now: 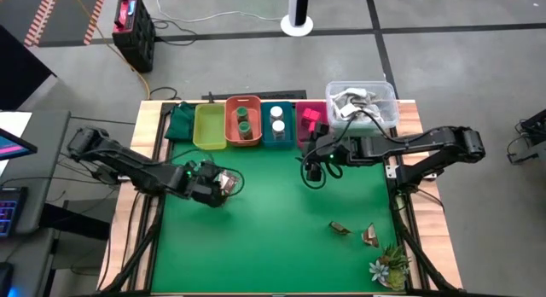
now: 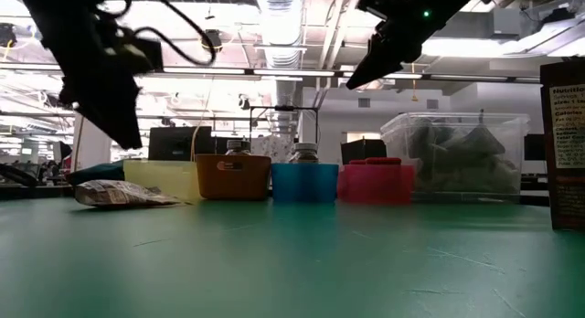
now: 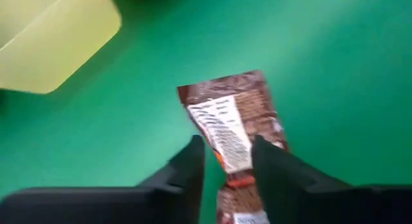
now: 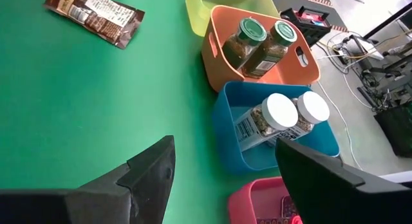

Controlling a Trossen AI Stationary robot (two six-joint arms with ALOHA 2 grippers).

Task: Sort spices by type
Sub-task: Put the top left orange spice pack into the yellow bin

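— Sachet (image 3: 235, 124) first: where is it, and what have the left fingers (image 3: 187, 166) got?
— It lies flat on the green surface (image 1: 273, 212), brown and crinkly with a white label. The left gripper (image 3: 225, 169) hangs just over it, fingers apart to either side of it. Whether they touch it, I can't tell; its near end is cut off by the frame.
— And the right gripper (image 4: 225, 179)?
— Fingers wide apart, holding nothing, raised above the surface near the bins.
— What's in the bins?
— Orange bin (image 4: 222, 50): two green-lidded jars (image 4: 252, 32), contents brownish. Blue bin (image 4: 238, 137): two white-capped jars (image 4: 282, 111) lying tilted. Pink bin (image 1: 311, 122): pink blocks (image 1: 309, 115), partly hidden by the right arm. Yellow bin (image 1: 209, 125): smooth plastic, looks empty from above.
— Anything else out on the surface?
— Two more sachets (image 1: 340, 228) lie near the right front corner, beside a spiky plant (image 1: 389, 264); they're too small to read. A clear tub (image 1: 363, 101) stands past the pink bin, its contents hard to make out.
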